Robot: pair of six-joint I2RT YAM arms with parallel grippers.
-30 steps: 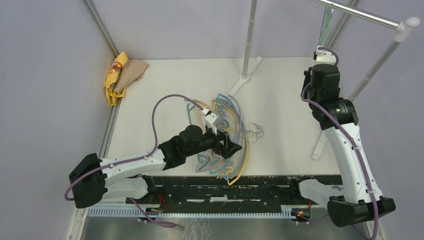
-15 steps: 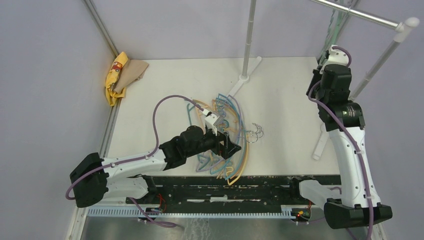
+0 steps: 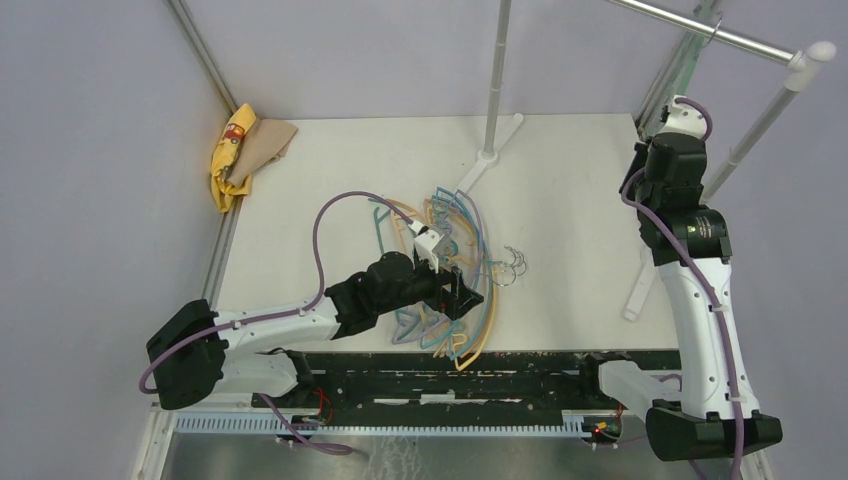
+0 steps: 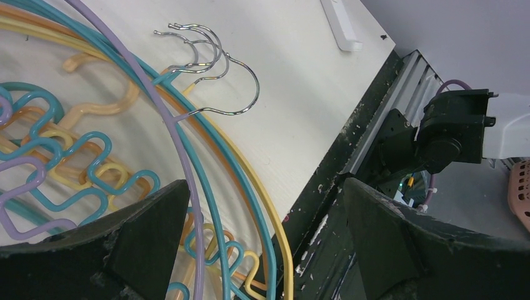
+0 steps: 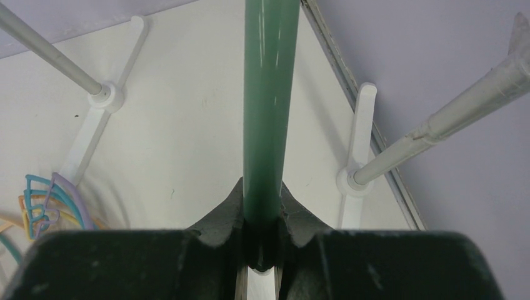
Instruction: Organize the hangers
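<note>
Moving sideways at the shiny metal rail (image 3: 750,38), the right gripper (image 5: 261,215) is pinching a smooth pale-green plastic hanger (image 5: 269,94); the left gripper (image 4: 262,212), spread wide, is hovering over wavy teal, lilac and tan hangers (image 3: 470,250) heaped on the table (image 3: 580,180)

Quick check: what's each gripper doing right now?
Left gripper: open, empty, over the pile of hangers.
Right gripper: shut on a green hanger.
</note>
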